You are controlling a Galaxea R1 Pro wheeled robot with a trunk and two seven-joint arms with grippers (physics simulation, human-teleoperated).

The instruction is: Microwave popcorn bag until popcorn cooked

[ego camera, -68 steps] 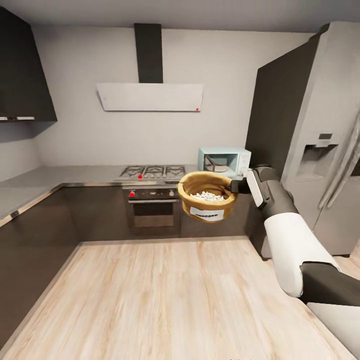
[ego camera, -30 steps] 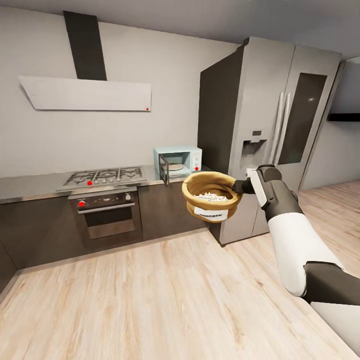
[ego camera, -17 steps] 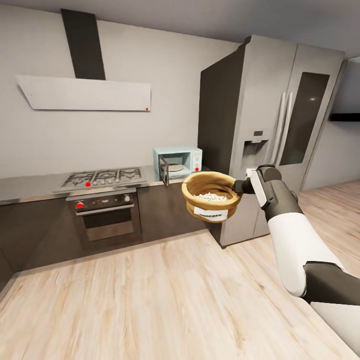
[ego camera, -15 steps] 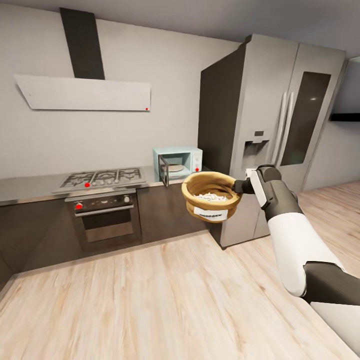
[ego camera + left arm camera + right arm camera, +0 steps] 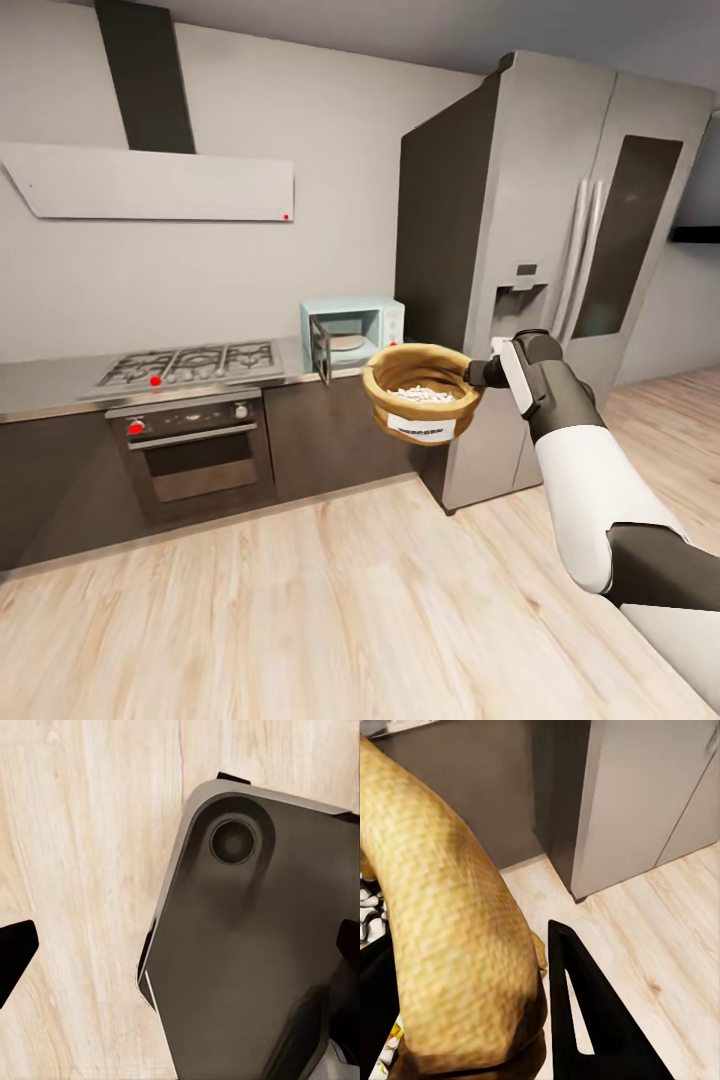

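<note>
A glossy white forearm shell is seen on the right arm [image 5: 590, 500], joined to dark grey segments at wrist and elbow, with a white panel beside the wrist. The right claw [image 5: 472, 1020] is formed of flat black fingers [image 5: 585, 1020]. A rounded dark grey base plate [image 5: 255, 945] with a circular recess is seen.

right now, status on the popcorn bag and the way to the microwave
Right tool shut on popcorn bag, held aloft. Microwave ahead, door open. Nothing seen between them.

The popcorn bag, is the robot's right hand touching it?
Touching. In the right wrist view, a black finger presses against the popcorn bag's rolled rim.
</note>
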